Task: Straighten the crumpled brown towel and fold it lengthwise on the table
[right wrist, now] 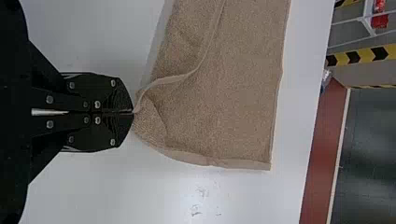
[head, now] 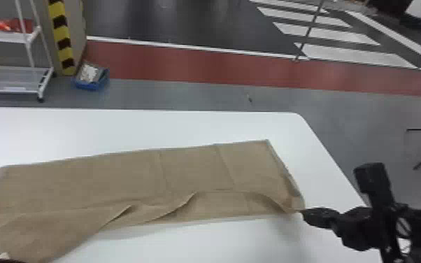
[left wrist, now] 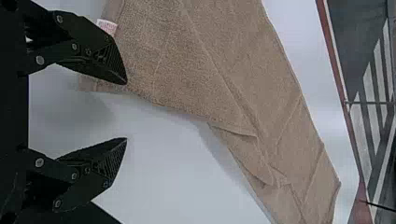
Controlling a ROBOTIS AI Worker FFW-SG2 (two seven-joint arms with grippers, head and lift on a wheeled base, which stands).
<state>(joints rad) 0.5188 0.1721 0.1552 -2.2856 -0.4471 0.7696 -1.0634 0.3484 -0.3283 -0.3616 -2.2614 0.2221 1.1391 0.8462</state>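
Brown towel (head: 115,182) on white table (head: 185,126): long creased strip, near edge rippled. Pinching its corner, right gripper (head: 302,211). Half open beside pale label (left wrist: 107,26), left gripper (head: 5,261). Wrist views: nubby pile, stitched hem. Head view: blue bin (head: 87,86) beyond.

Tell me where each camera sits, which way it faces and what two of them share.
Head view: on the head, facing forward and down at the brown towel on the table; the right gripper shows.
Left wrist view: on the left wrist, facing across the towel; the left gripper shows, open.
Right wrist view: on the right wrist, facing the towel's right end; its own fingers show, shut on the cloth.
Shared by head and right wrist: that grip.
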